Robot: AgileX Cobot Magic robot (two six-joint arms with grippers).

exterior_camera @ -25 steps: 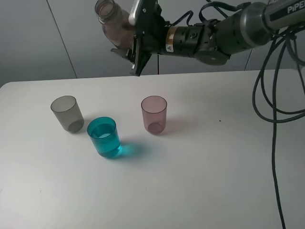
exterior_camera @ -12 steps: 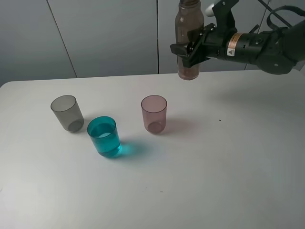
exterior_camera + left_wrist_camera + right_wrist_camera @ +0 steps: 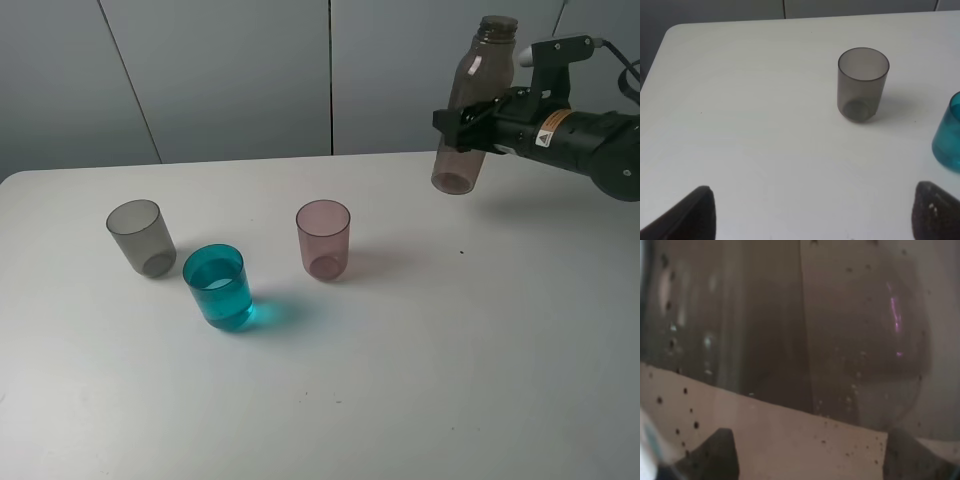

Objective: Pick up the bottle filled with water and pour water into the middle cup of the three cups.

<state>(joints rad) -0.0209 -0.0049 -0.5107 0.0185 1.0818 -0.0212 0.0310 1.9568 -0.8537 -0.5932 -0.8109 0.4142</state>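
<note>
At two o'clock over the bench (image 3: pixel 420 390), the bottle (image 3: pixel 478 70) hangs nearly upright, neck uppermost, likely so nothing spills; the right jaws clench its body. The middle cup (image 3: pixel 218 288), holding water, stands well apart toward eight o'clock. The left jaws gape, empty.

Smoky bottle (image 3: pixel 480 72) aloft, slightly tilted, teal cup (image 3: pixel 221 290) upright, holding water
</note>
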